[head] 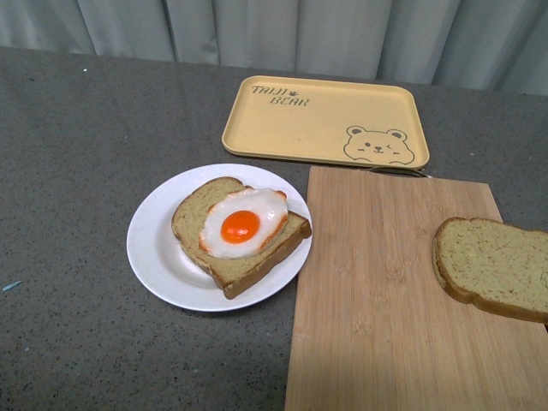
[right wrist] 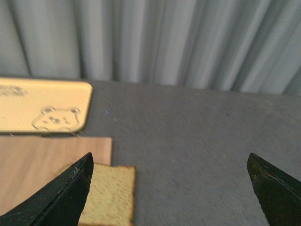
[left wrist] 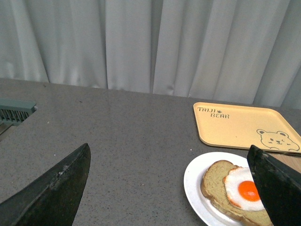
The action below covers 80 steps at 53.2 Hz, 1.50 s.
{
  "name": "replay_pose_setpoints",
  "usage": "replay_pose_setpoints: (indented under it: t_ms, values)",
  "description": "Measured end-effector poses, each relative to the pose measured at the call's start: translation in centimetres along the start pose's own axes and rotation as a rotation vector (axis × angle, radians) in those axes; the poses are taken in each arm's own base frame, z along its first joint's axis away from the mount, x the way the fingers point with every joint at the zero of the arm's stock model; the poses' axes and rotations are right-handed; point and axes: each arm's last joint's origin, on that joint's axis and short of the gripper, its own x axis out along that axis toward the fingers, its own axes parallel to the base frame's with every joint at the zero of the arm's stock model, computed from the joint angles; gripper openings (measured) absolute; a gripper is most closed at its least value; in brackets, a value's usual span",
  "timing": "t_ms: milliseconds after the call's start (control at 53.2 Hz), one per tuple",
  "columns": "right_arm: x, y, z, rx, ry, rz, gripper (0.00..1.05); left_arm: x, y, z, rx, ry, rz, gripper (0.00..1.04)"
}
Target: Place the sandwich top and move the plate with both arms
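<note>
Sandwich top (head: 492,267) brown, speckled, dark-crusted | left end effector (left wrist: 168,147) apart | right end effector (right wrist: 169,155) apart

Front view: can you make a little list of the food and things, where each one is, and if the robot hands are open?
table: grey
wooden board: on the table, right side
plate: white, by the board's left edge
egg slice: bread with fried egg, on the plate
sandwich top: plain bread, on the board's right side, poking past its edge
tray: yellow, bear picture, at the back, empty
left gripper: open, holding nothing
right gripper: open, holding nothing
</note>
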Motion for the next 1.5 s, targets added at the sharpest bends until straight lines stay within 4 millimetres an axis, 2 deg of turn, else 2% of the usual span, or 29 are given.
replay_pose_setpoints:
  t_ms: [169, 376, 526, 789, 1033, 1352, 1502]
  values:
    - [2.1, -0.2, 0.1, -0.01, 0.104, 0.046, 0.95, 0.0, 0.0, 0.0, 0.0, 0.0, -0.001, 0.98]
    - [6.4, -2.2, 0.1, 0.067, 0.317, 0.156, 0.95, 0.0, 0.0, 0.0, 0.0, -0.001, 0.0, 0.98]
    - [10.2, -4.2, -1.6, 0.195, 0.555, 0.251, 0.95, 0.0, 0.0, 0.0, 0.0, -0.001, 0.0, 0.98]
    - [14.8, -5.7, -3.9, 0.378, 0.733, 0.377, 0.95, 0.0, 0.0, 0.0, 0.0, -0.001, 0.0, 0.98]
    - [18.2, -5.6, -6.2, 0.548, 0.782, 0.441, 0.95, 0.0, 0.0, 0.0, 0.0, -0.001, 0.0, 0.98]
    - [21.3, -3.1, -8.7, 0.653, 0.9, 0.506, 0.95, 0.0, 0.0, 0.0, 0.0, -0.001, 0.0, 0.98]
    - [21.5, -2.3, -10.1, 0.665, 0.975, 0.503, 0.95, 0.0, 0.0, 0.0, 0.0, 0.0, 0.0, 0.98]
